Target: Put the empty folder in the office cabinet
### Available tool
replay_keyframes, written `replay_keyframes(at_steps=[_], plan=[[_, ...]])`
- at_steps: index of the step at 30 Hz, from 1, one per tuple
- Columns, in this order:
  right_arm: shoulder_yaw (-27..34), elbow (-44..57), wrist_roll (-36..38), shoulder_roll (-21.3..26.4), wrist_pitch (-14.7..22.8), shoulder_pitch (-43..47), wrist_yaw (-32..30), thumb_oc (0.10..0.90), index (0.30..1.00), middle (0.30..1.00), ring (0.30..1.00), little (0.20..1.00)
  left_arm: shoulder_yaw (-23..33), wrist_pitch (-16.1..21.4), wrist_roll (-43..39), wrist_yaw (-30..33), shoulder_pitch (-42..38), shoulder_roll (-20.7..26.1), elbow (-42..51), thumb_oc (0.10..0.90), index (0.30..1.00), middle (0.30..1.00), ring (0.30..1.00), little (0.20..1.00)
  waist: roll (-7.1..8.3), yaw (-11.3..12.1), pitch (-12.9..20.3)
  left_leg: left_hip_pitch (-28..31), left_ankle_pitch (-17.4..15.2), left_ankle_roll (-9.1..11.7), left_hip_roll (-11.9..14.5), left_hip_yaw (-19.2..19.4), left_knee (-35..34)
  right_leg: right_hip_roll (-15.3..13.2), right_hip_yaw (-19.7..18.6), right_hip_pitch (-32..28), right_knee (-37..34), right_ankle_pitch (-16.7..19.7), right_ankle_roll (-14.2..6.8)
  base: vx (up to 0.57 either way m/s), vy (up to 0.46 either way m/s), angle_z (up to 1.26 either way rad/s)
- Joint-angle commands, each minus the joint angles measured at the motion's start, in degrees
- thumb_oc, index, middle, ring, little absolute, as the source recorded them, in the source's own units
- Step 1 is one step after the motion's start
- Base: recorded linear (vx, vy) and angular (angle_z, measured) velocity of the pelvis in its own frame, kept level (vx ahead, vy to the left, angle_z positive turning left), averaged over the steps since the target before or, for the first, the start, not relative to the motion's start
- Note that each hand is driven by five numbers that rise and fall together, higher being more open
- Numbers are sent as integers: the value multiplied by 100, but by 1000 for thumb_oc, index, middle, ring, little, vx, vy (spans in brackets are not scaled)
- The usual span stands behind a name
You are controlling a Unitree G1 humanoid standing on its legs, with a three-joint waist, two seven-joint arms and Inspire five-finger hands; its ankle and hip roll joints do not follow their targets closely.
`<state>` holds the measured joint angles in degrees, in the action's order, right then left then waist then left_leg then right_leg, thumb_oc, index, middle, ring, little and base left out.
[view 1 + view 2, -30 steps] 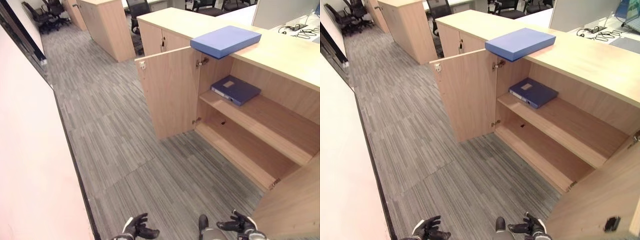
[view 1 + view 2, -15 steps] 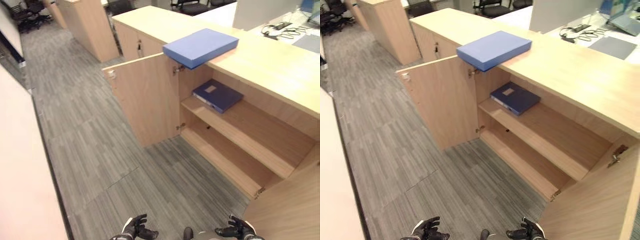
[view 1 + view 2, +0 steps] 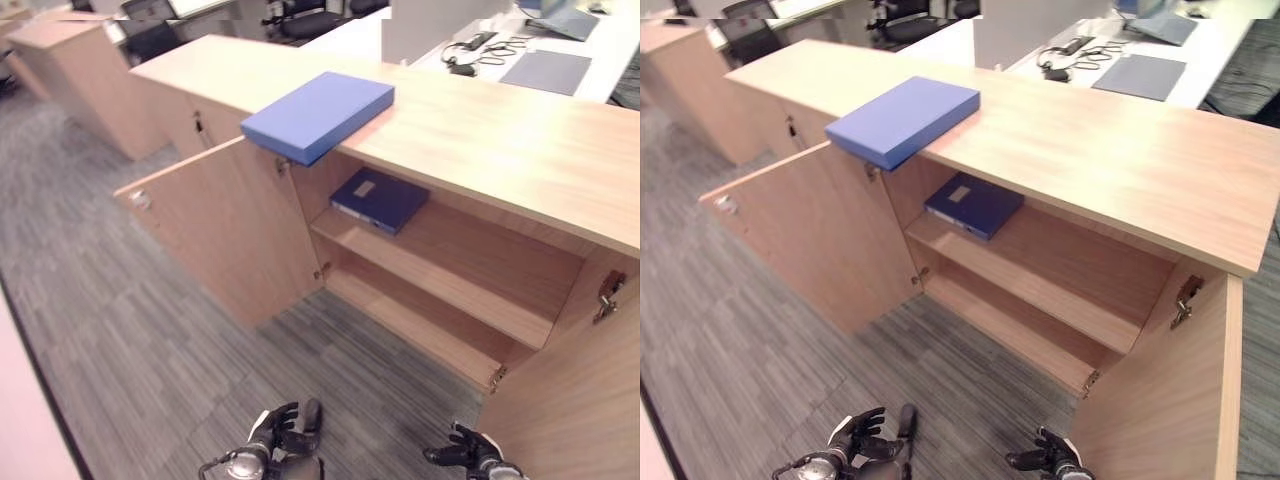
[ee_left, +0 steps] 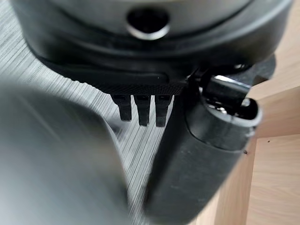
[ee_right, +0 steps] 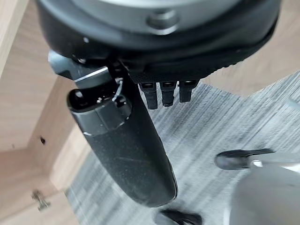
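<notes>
Nothing among the things has moved since the earlier frame. A flat, matte light-blue rectangular folder [image 3: 317,114] lies on the pale wooden cabinet's [image 3: 520,130] top, overhanging its near edge; a dark-blue binder [image 3: 379,199] rests on the upper shelf [image 3: 470,285]. The left robot hand [image 3: 276,436] and right robot hand [image 3: 462,455] hang low, fingers relaxed, empty.

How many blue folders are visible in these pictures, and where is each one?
2. A light blue folder lies on the cabinet top, overhanging its front edge above the open left door. A dark blue folder lies on the upper shelf inside. Others may be hidden behind the doors.

2 folders [image 3: 318,115], 1 cabinet [image 3: 470,130]
</notes>
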<state>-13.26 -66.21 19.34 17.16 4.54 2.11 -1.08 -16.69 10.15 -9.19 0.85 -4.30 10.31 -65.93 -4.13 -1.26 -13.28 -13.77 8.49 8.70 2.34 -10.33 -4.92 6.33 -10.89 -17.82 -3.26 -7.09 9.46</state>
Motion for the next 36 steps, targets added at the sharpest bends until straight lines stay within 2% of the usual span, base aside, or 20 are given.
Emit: replay_keyframes(at_steps=[1, 4, 7, 9, 11, 12, 14, 18, 19, 20, 21, 22, 23, 24, 25, 26, 27, 30, 31, 36], plan=[[37, 296, 21, 90, 271, 8, -1, 800, 900, 900, 900, 900, 46, 214, -119, 108, 91, 196, 23, 800, 900, 900, 900, 900, 204, 436, 125, -272, 39, -200, 125, 171, 157, -402, -1006, -104, 899, -778, -1059, 483, 57, -135], [20, 257, -152, 27, 238, -71, 69, 800, 900, 900, 900, 900, 122, 214, -64, 108, 259, 151, -188, 800, 900, 900, 900, 900, 261, 559, 331, -146, 128, -179, 71, -216, 235, -651, -1350, -398, 882, -898, -1126, 528, 97, -172], [-1, 244, -250, -24, 217, -147, 138, 800, 900, 900, 900, 900, 71, 239, 106, 118, 373, 187, -208, 800, 900, 900, 900, 900, 355, 647, 544, -45, 251, -192, 38, -202, 356, -926, -1634, -441, 941, -659, -1322, 392, 115, -109], [-21, 262, -248, -85, 188, -207, 180, 800, 900, 900, 900, 900, 14, 231, 206, 114, 419, 266, -141, 800, 900, 900, 900, 900, 486, 568, 674, 27, 172, -261, -23, 39, 462, -1160, -1756, -345, 1119, 30, -1628, 384, 134, -62], [-37, 297, -234, -115, 185, -211, 208, 800, 900, 900, 900, 900, -21, 240, 245, 127, 407, 305, -59, 800, 900, 900, 900, 900, 574, 576, 750, 48, -3, -326, -85, 217, 590, -1305, -1819, -293, 1179, 500, -1816, 252, 91, -45], [-36, 297, -234, -116, 184, -211, 207, 800, 900, 900, 900, 900, -22, 240, 245, 127, 407, 306, -58, 800, 900, 900, 900, 900, 577, 581, 753, 46, -7, -327, -85, 223, 594, -1309, -1824, -292, 1176, 501, -1817, 213, 88, -53], [-32, 332, -238, -139, 173, -155, 223, 800, 900, 900, 900, 900, -58, 258, 264, 147, 353, 359, 28, 800, 900, 900, 900, 900, 652, 583, 834, 57, -290, -443, -190, 423, 839, -1488, -1815, -204, 1268, 1078, -2048, 258, 124, -40], [-23, 369, -236, -176, 191, -94, 206, 800, 900, 900, 900, 900, -41, 244, 230, 173, 277, 391, 50, 800, 900, 900, 900, 900, 658, 618, 857, 158, -539, -559, -269, 530, 929, -1468, -1659, 2, 1623, 1477, -2296, 179, 122, -25], [-44, 427, -248, -200, 208, 95, 173, 800, 900, 900, 900, 900, -69, 234, 156, 203, 75, 435, 67, 800, 900, 900, 900, 900, 471, 568, 699, 455, -803, -693, -190, 581, 979, -1230, -916, 701, 2632, 1768, -2446, 141, 234, -7], [-50, 465, -253, -205, 218, 169, 155, 800, 900, 900, 900, 900, -86, 234, 120, 220, 13, 450, 82, 800, 900, 900, 900, 900, 318, 550, 610, 522, -815, -756, -98, 618, 1024, -1218, -515, 950, 2961, 1829, -2446, 152, 231, -21], [-50, 465, -253, -204, 218, 170, 156, 800, 900, 900, 900, 900, -86, 234, 120, 220, 13, 449, 82, 800, 900, 900, 900, 900, 313, 550, 613, 518, -815, -755, -93, 617, 1025, -1213, -515, 954, 2959, 1833, -2446, 161, 247, -31], [-10, 566, -301, -204, 269, 169, 75, 800, 900, 900, 900, 900, -32, 216, 89, 237, 40, 462, 59, 800, 900, 900, 900, 900, 194, 504, 514, 905, -1029, -887, -86, 787, 1059, -1385, 241, 1302, 3353, 1549, -2417, 168, 162, -44], [-12, 569, -301, -206, 268, 166, 74, 800, 900, 900, 900, 900, -30, 217, 89, 237, 41, 463, 58, 800, 900, 900, 900, 900, 226, 493, 491, 931, -1039, -891, -121, 788, 1060, -1419, 245, 1291, 3403, 1500, -2418, 234, 210, -50], [-7, 557, -304, -207, 279, 160, 62, 800, 900, 900, 900, 900, 17, 227, 48, 232, 47, 458, 33, 800, 900, 900, 900, 900, 148, 460, 476, 1103, -1076, -895, -69, 808, 997, -1452, 465, 1554, 3296, 1217, -2231, 198, 51, -43], [-9, 541, -290, -204, 290, 141, 47, 800, 900, 900, 900, 900, 36, 237, 16, 218, 65, 450, 34, 800, 900, 900, 900, 900, 183, 403, 462, 1317, -1221, -879, -114, 814, 964, -1539, 769, 1667, 3025, 638, -2118, 192, 53, -36], [-10, 541, -290, -203, 290, 143, 47, 800, 900, 900, 900, 900, 38, 237, 16, 217, 64, 449, 34, 800, 900, 900, 900, 900, 173, 397, 467, 1308, -1211, -876, -104, 805, 959, -1529, 779, 1668, 3008, 655, -2115, 324, -110, -21], [-206, 420, -432, -95, 277, 302, 1, 800, 900, 900, 900, 900, 64, 196, 51, 316, -7, 469, -109, 800, 900, 900, 900, 900, 243, 332, 399, 1538, -1375, -727, -34, 873, 929, -1710, 1512, 1964, 1689, 211, -1983, 202, -120, -25], [-97, 367, -395, -126, 227, 268, 6, 800, 900, 900, 900, 900, 34, 214, 90, 266, 4, 471, -99, 800, 900, 900, 900, 900, 268, 252, 336, 1625, -1403, -709, -39, 792, 908, -1716, 1462, 1840, 1423, 236, -2074, 87, -87, 4], [-97, 356, -345, -153, 246, 176, 26, 800, 900, 900, 900, 900, 51, 246, 102, 253, 10, 438, -132, 800, 900, 900, 900, 900, 357, 253, 356, 1653, -1413, -680, -82, 805, 911, -1693, 1364, 1649, 1000, 280, -2005, 45, -67, 73], [-97, 327, -411, -105, 240, -57, 56, 800, 900, 900, 900, 900, 176, 255, 111, 206, 208, 309, -264, 800, 900, 900, 900, 900, 390, 308, 652, 2016, -1231, -541, 11, 790, 326, -1669, 1482, 902, 99, 480, -1954, 84, -63, 24]])
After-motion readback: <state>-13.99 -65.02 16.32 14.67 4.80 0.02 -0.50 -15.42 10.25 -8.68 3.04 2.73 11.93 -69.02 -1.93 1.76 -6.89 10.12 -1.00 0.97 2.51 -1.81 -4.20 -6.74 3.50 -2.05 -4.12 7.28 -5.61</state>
